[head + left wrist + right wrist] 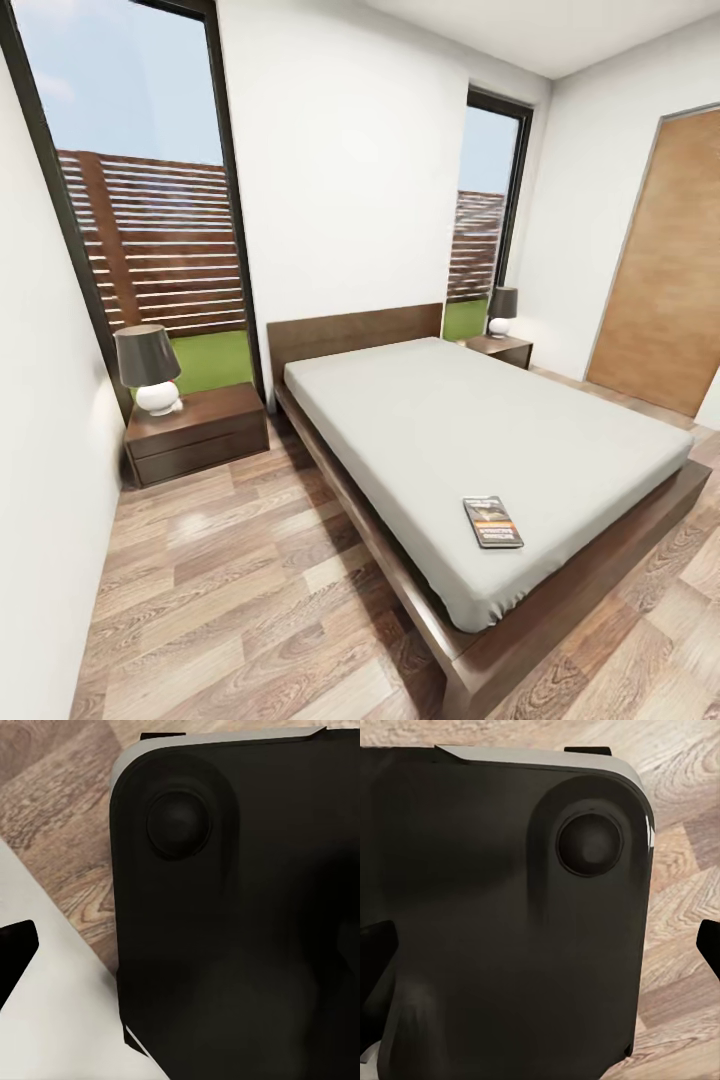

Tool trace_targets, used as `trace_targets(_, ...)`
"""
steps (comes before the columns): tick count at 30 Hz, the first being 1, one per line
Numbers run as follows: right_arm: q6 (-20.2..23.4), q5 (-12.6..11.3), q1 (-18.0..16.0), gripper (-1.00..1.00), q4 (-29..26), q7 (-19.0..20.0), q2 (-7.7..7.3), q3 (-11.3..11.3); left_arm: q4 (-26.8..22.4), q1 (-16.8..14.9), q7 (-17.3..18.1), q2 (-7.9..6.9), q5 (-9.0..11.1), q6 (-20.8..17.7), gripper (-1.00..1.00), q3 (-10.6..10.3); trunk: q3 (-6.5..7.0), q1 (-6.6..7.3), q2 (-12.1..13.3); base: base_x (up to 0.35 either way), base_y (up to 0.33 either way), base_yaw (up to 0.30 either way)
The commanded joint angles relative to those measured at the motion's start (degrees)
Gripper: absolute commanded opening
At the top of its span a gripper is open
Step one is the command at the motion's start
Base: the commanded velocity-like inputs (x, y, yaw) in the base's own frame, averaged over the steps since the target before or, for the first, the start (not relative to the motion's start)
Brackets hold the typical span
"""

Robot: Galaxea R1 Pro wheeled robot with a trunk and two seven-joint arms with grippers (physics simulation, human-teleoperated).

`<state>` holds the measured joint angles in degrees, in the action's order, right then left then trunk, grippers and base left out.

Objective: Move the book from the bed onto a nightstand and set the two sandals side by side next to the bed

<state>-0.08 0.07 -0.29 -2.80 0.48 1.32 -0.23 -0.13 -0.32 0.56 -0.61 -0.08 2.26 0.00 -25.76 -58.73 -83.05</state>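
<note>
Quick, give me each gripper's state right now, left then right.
Left gripper: cannot be told; its wrist view looks onto a dark panel.
Right gripper: cannot be told, same reason.

The head view is bright and evenly lit; daylight enters by the tall window (150,200) left of the bed (480,440), and a soft sheen lies on the floor (230,600) near that window. Shadows are faint. Straight lines lean outward toward the edges. Both wrist views are soft, with a dark robot body (240,915) almost featureless
</note>
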Motion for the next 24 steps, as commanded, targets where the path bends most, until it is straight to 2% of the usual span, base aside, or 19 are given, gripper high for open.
trace_targets(1, -0.01, 0.06, -0.01, 1.0, -0.01, 0.05, 0.0, -0.03, 0.05, -0.03, 0.06, -0.01, -0.01, 0.2, 1.0, 0.0, -0.06, 0.0, -0.03, 0.0, 0.001, -0.008)
trace_targets(24, -0.01, 0.37, -0.01, 1.0, -0.01, 0.05, -0.16, 0.01, 0.05, -0.03, 0.06, -0.01, -0.01, 0.18, 1.0, 0.0, -0.06, 0.0, -0.03, 0.0, 0.0, -0.002)
